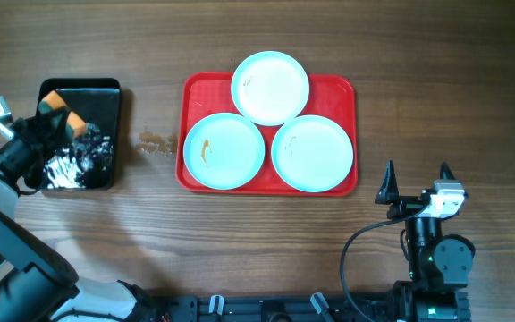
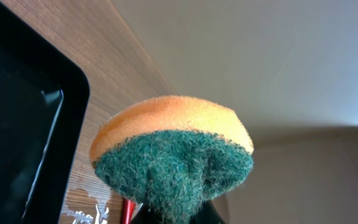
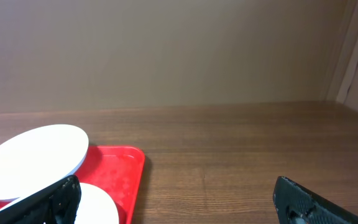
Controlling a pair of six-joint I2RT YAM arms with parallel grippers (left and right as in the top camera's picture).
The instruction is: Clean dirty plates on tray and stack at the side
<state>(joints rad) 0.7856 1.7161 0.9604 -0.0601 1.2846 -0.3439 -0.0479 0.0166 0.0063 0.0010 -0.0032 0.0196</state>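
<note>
**benchtop_dan:** so what's the setup like, surface and room wise?

**mira_k:** Wood-grain table, mid brown, grain running left to right. There's a small patch of brownish smears on the bare wood between the two trays. From the right wrist view the room behind is just a plain beige wall, with a pale upright trim or door edge at the far right. The left wrist view shows more of the same beige wall.

**benchtop_dan:** and the plates?

**mira_k:** All three are on the red tray, mid-table. The back plate overlaps the edges of the front two and looks tilted in the right wrist view. The front-left plate has an orange-brown smear. The front-right plate looks clean as far as I can tell.

**benchtop_dan:** arms doing anything?

**mira_k:** Left gripper is clamped on a rectangular sponge, orange foam with a green scouring side. It's over the back-left part of the black tray, which sits left of the red one. There's some silvery-white light glinting off the wet bottom of that tray. Right gripper has its fingers spread wide with nothing between them, just off the red tray's front-right corner.
</note>
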